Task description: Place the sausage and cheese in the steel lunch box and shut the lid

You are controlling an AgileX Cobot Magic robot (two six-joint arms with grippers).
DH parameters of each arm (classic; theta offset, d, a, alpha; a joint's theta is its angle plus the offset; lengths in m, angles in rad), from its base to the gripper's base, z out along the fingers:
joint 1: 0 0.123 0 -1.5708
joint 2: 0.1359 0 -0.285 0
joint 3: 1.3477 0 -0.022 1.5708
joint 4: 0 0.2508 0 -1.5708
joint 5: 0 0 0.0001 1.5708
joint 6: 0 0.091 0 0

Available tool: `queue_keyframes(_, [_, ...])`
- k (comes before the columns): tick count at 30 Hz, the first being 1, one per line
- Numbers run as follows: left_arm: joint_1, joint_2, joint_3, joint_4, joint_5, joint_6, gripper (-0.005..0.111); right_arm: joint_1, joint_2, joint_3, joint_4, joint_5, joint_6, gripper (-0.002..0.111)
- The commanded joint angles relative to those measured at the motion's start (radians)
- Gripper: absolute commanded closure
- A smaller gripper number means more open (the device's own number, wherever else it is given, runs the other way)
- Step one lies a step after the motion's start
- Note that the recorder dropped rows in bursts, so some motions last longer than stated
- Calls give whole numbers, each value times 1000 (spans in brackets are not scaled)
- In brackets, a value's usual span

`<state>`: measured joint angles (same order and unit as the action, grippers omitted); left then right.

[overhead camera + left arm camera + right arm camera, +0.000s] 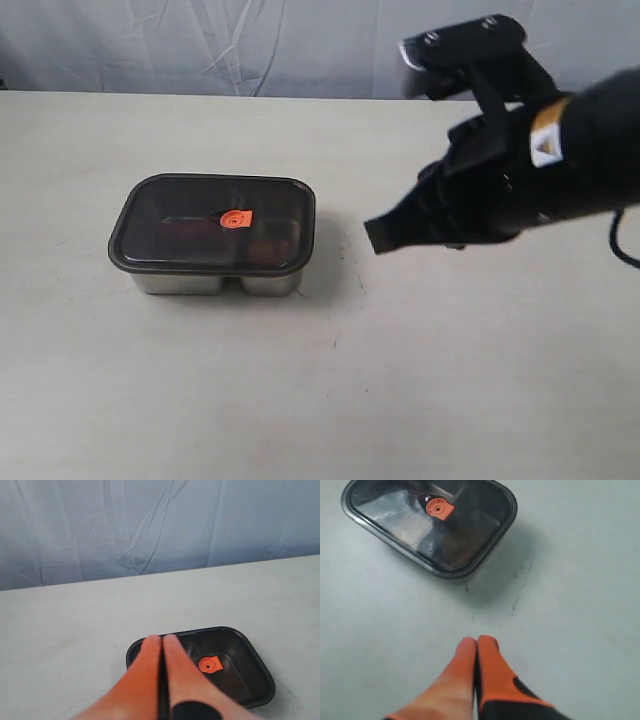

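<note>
Steel lunch box (190,283): stands on the left half of the tabletop (450,390), well clear of its far edge.
Lid (180,212): dark and translucent, lies flat on the box and covers it from rim to rim.
Valve tab (236,218): orange, at the lid's centre.
Contents: only a dim reddish tint shows through the lid; sausage and cheese cannot be told apart.
Left gripper (161,639): jaws pressed together, empty; the orange tips overlap the lid's edge in the wrist view, but do not touch it.
Right gripper (378,236): jaws pressed together, empty; hangs above the tabletop to the right of the box, apart from it.
</note>
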<state>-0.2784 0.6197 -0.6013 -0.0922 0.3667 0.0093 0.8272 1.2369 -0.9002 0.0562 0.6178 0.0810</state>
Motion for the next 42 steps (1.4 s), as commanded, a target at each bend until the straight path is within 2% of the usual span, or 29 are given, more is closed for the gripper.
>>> queue_keyframes(1, [-4,-166,58,-32,39,-9,106,1,-148,162,59,-101,2,109])
queue_keyframes(4, [-4,-218,58,-25,87,-9,106,1,-204,204,61,-78,4,109])
queue_keyframes(14, [-4,-259,58,-23,89,-9,106,1,-227,206,52,-59,2,109])
queue_keyframes(18, [-4,-259,58,-23,89,-9,106,-20,-313,207,-116,-72,2,109])
queue_keyframes(20, [-4,-258,58,2,89,-9,106,-83,-391,207,-126,-72,2,109])
queue_keyframes(21, [-4,-258,58,5,89,-9,106,-192,-479,207,-71,-62,2,109])
queue_keyframes(22, [-4,-258,58,5,89,-9,106,-246,-515,207,-51,-42,2,109])
queue_keyframes(23, [-4,-258,58,5,89,-9,106,-396,-605,214,-10,-12,8,109])
queue_keyframes(24, [-4,-258,58,5,89,-9,106,-461,-655,219,-1,-19,6,109])
queue_keyframes(25, [-4,-258,58,5,89,-9,106,-613,-754,243,-13,-16,-1,109])
queue_keyframes(27, [-4,-258,58,5,89,-9,106,-747,-856,283,-67,-14,-4,109])
queue_keyframes(31, [-4,-258,58,5,89,-9,106,-796,-953,386,-76,-58,-4,109])
queue_keyframes(36, [-4,-258,58,5,89,-9,106,-797,-1152,656,-70,-241,-2,109])
queue_keyframes(38, [-4,-258,58,5,89,-9,106,-797,-1233,737,-56,-246,-2,109])
queue_keyframes(42, [-4,-258,58,5,89,-9,106,-798,-1237,803,-46,-241,-2,109])
